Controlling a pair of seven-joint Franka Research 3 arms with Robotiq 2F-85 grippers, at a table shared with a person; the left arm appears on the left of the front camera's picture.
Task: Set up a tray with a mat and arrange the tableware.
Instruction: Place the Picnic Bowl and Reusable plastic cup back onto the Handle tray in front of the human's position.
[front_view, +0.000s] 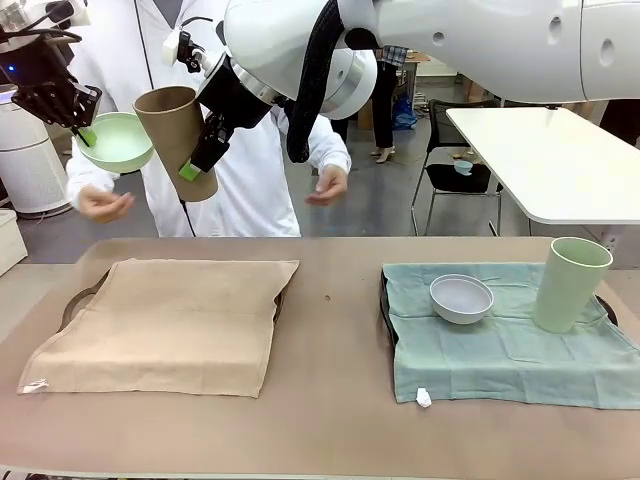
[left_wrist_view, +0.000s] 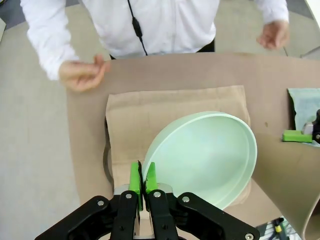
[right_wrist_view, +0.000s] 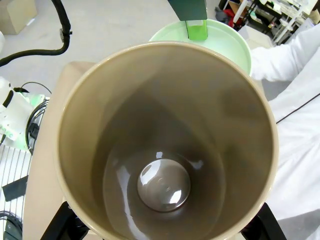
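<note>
L claw (front_view: 86, 133) pinched shut on rim of mint green bowl (front_view: 115, 141), held up in air above tan mat (front_view: 165, 322). R claw (front_view: 200, 150) clamps tan-brown cup (front_view: 178, 140) by its wall, tilted, just beside the bowl. Whitish grey bowl (front_view: 461, 298) & pale green cup (front_view: 569, 283) sit upright on green mat (front_view: 510, 345), desk's (front_view: 330, 400) right side. Person's hands (front_view: 102, 204) hover behind.

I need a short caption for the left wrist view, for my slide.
Left claw shut on the rim of the mint green bowl, held above the tan mat.
</note>
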